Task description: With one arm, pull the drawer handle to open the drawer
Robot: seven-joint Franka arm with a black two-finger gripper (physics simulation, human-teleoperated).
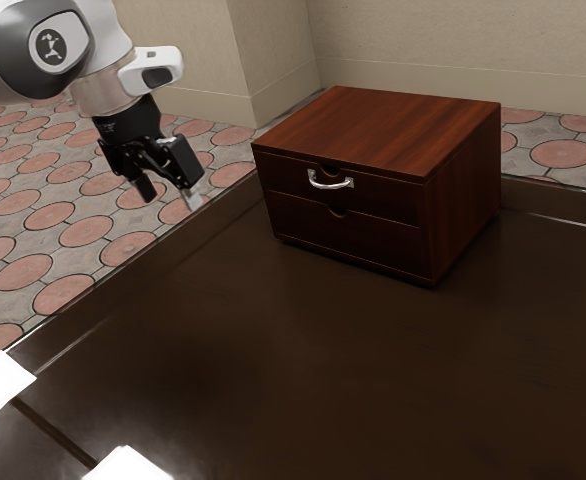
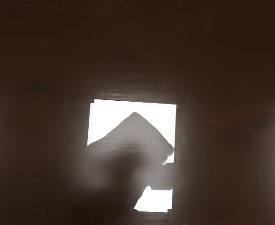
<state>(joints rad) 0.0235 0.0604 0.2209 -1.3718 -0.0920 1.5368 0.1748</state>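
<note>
Exterior view: a small boxy cabinet (image 1: 393,140) of glossy reddish-brown wood, with sharp square edges and a flat top, stands on the far part of the desk (image 1: 303,370), toward the exterior view's right. Its front holds two stacked fronts. The upper drawer (image 1: 373,192) sits flush with the cabinet's face, closed, and carries a curved, shiny metal handle (image 1: 330,181) under a shallow half-round notch. The lower drawer (image 1: 358,238) is plain wood with a similar notch at its top edge.

The desk is a dark brown, polished slab that mirrors bright white patches near its near-left corner. The white and grey arm (image 1: 58,50) comes in from the exterior view's upper left. Its black pincer (image 1: 170,190) hangs above the desk's far-left edge, well apart from the handle, fingers spread and grasping nothing.

Behind lie a floor (image 1: 43,220) of round terracotta tiles and a beige wall (image 1: 423,40).

In the wrist view, the dark glossy desk (image 2: 222,70) reflects a bright square crossed by a blurred shadow.
</note>
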